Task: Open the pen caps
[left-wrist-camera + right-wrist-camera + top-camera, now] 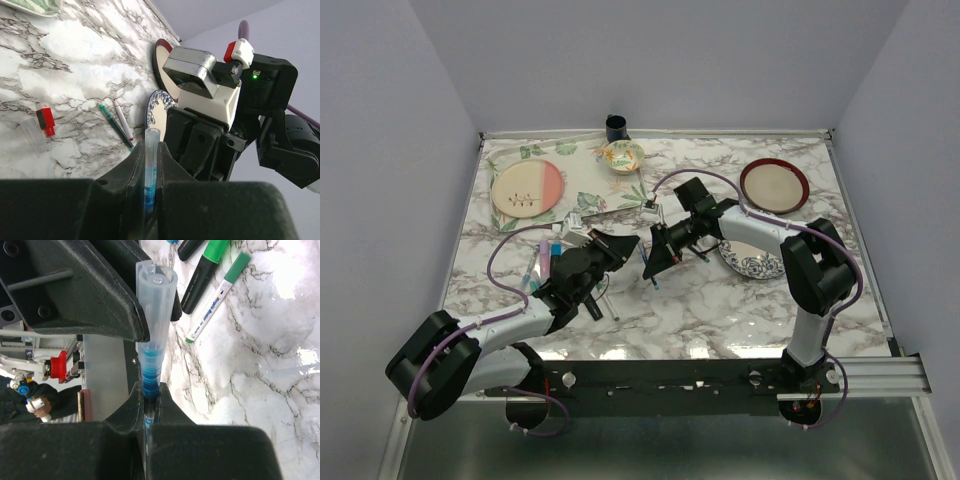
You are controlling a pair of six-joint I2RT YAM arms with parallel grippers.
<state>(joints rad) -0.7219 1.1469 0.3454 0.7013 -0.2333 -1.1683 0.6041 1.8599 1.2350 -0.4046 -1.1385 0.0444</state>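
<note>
Marble table (pixel 720 300); clear cap (pixel 151 155) pinched in left jaws, right jaws clamping pen (pixel 148 407).

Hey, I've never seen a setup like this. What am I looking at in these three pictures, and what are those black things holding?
Two robot arms are bolted to the near edge of a marble table. One picture looks down from above; the other two come from a camera on each wrist. The left claw and right claw are both closed on one clear-and-blue pen between them. Loose pens, such as a green marker, and plates, such as a pink-and-cream plate, lie on the table.
</note>
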